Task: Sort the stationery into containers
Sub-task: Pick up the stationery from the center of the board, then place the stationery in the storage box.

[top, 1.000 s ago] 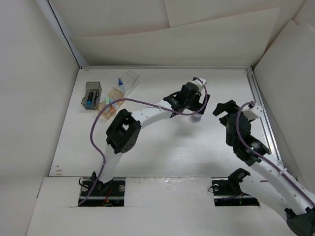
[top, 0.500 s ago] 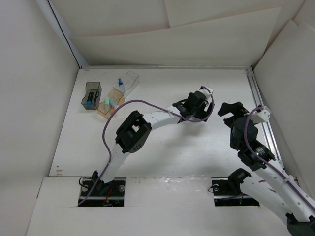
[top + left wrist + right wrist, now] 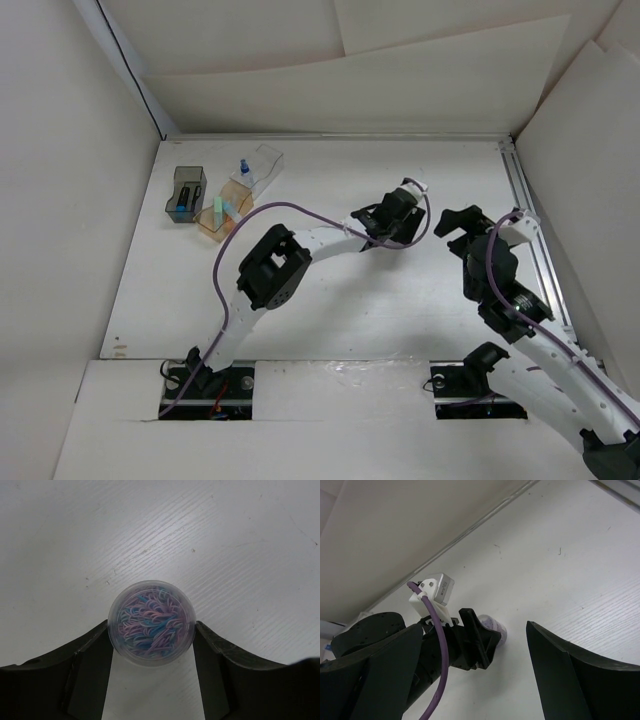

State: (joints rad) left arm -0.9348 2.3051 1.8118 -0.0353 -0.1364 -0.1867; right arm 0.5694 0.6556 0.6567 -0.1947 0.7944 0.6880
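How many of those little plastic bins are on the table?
3, all grouped at the far left: a dark grey bin furthest left, an amber bin beside it, and a clear bin just behind the amber one. None seem hidden.

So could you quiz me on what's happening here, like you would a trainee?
1. True or false: the right gripper holds something.
2. What sits between the left gripper's fingers? A) a marker B) a small round tub of coloured loops C) a bin
3. Fill in: the grey bin, amber bin and clear bin stand at the table's far ____ corner.
Key: 1 false; 2 B; 3 left.
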